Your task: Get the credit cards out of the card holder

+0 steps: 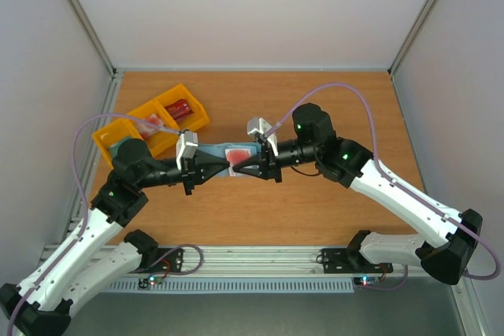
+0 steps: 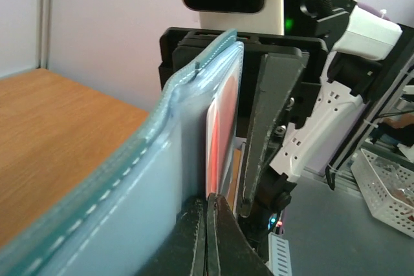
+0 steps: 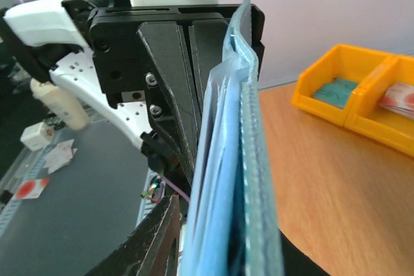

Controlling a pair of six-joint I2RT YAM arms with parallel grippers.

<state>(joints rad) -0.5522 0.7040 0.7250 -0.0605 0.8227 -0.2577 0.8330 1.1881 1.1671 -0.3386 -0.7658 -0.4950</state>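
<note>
Slate-blue card holder (image 3: 252, 159) is clamped between the fingers of right gripper (image 1: 239, 166), off the table. Left gripper (image 2: 207, 211) is pressed shut, seemingly on pinkish-red card (image 2: 217, 134) just ahead. Card should be drawn straight out, holder kept pinned.

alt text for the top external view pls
Two robot arms meet over a wooden table: the right gripper clamps a slate-blue card holder while the left gripper pinches its pinkish-red card. A yellow tray sits at the back left.
</note>
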